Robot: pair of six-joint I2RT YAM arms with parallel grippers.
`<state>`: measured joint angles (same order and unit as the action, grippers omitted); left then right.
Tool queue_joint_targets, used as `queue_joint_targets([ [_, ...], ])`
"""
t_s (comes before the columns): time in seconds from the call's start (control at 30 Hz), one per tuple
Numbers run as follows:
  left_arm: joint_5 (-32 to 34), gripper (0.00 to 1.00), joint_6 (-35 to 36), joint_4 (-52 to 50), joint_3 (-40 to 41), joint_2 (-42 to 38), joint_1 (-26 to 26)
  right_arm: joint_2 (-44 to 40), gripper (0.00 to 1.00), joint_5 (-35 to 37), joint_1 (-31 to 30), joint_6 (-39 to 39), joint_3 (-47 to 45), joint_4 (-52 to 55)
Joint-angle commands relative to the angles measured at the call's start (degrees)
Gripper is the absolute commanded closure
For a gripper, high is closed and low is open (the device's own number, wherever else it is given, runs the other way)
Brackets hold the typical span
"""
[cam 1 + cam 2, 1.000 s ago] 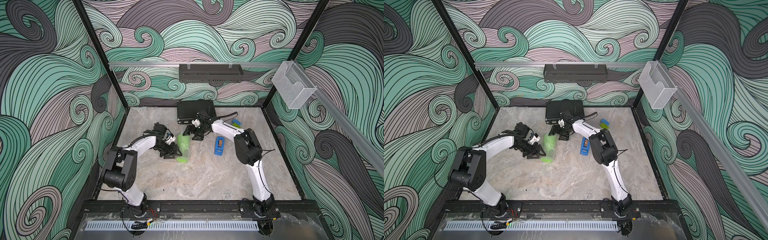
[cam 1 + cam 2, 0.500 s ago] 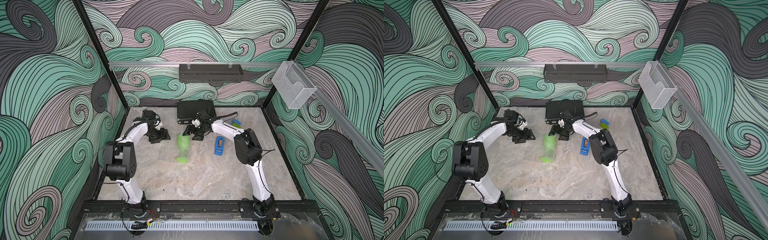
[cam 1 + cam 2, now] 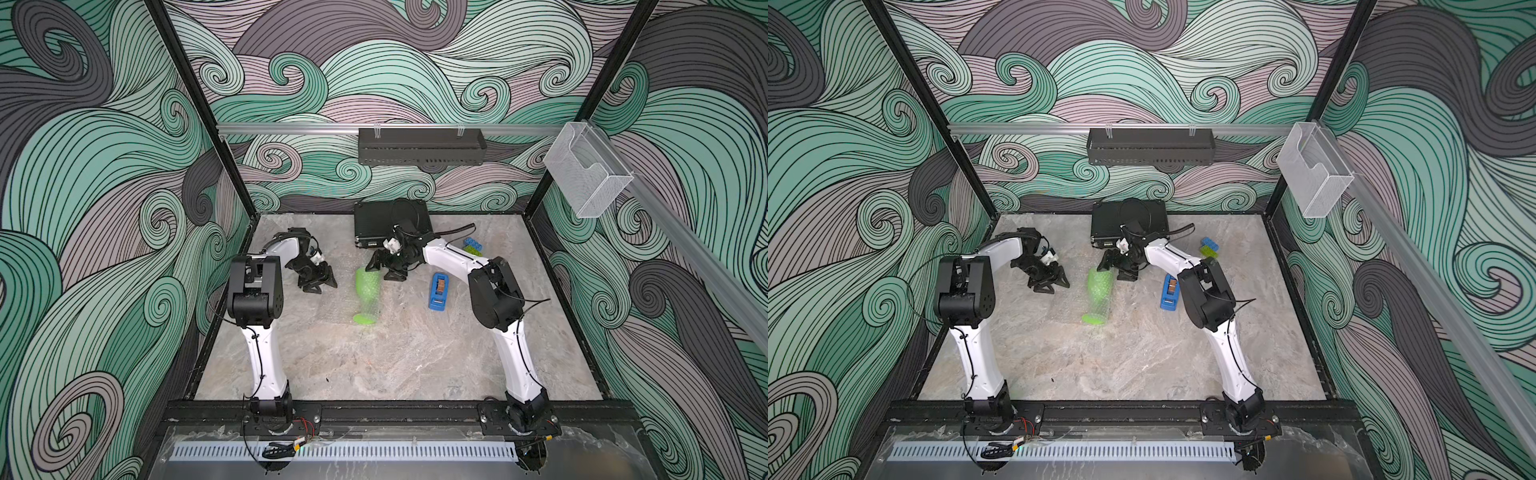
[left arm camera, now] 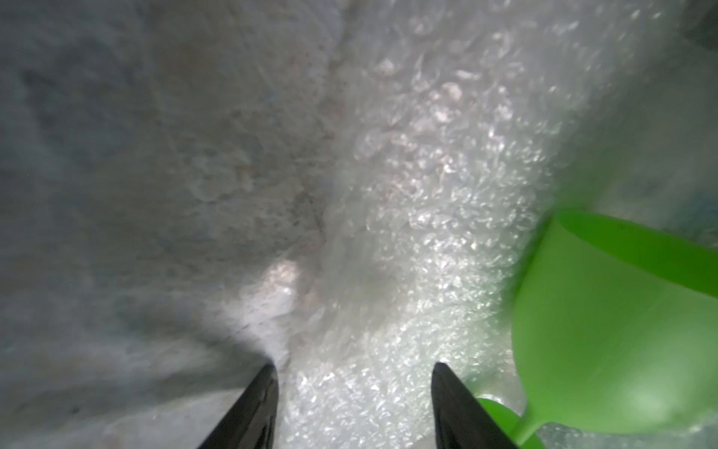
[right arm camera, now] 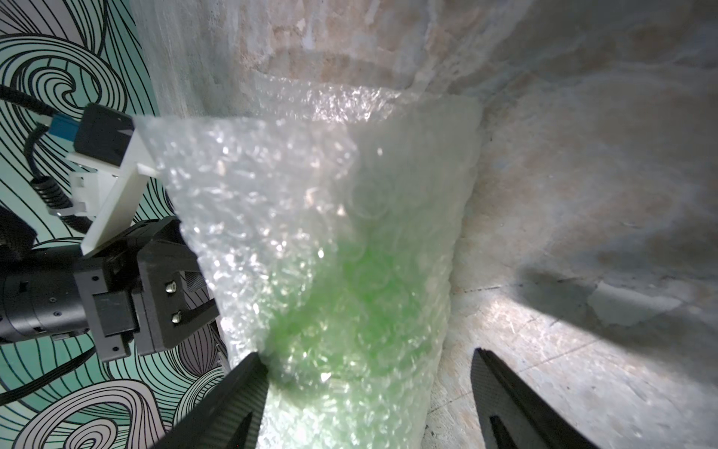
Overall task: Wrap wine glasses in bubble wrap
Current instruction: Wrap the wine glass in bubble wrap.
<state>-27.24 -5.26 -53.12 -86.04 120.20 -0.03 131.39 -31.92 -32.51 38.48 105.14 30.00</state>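
Note:
The lime-green wine glass (image 3: pixel 367 291) (image 3: pixel 1099 291) lies on its side mid-table, bowl toward the back wall and foot toward the front. Clear bubble wrap (image 5: pixel 311 202) is draped over it; more of the sheet (image 4: pixel 427 186) lies flat on the marble to its left. In the left wrist view part of the wine glass (image 4: pixel 606 334) shows bare. My left gripper (image 3: pixel 320 286) (image 4: pixel 354 369) is open just left of the glass, low over the flat sheet. My right gripper (image 3: pixel 384 270) (image 5: pixel 367 354) is open and straddles the wrapped bowel end; one finger (image 5: pixel 248 373) touches the wrap, the other stands apart.
A black case (image 3: pixel 390 224) sits at the back wall behind the right gripper. A blue tape dispenser (image 3: pixel 439 291) lies right of the glass, under the right forearm. Blue and green toy bricks (image 3: pixel 473 247) lie at the back right.
The left gripper drew away from the glass toward the back left, then came a little way back. The glass and the right arm have stayed put.

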Motion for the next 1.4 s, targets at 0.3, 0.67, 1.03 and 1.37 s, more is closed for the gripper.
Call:
queue_joint_targets([
  [0.3, -23.67, 0.42, -0.22, -2.97, 0.29, 2.25, 3.80, 0.99, 0.17, 1.51, 0.04, -0.33, 0.40, 2.87],
  [0.67, -32.08, 0.28, -5.06, 0.63, 1.47, 1.11, 5.34, 0.78, 0.19, 1.51, 0.05, -0.33, 0.25, 2.87],
  [1.03, -34.60, 0.20, -6.96, 4.64, 1.13, 1.00, 5.76, 0.64, 0.20, 1.42, 0.00, -0.33, 0.15, 2.87],
  [1.37, -34.04, 0.21, -7.61, 10.81, -2.60, 5.29, 5.75, 0.62, 0.21, 1.42, -0.09, -0.33, 0.11, 2.94],
])
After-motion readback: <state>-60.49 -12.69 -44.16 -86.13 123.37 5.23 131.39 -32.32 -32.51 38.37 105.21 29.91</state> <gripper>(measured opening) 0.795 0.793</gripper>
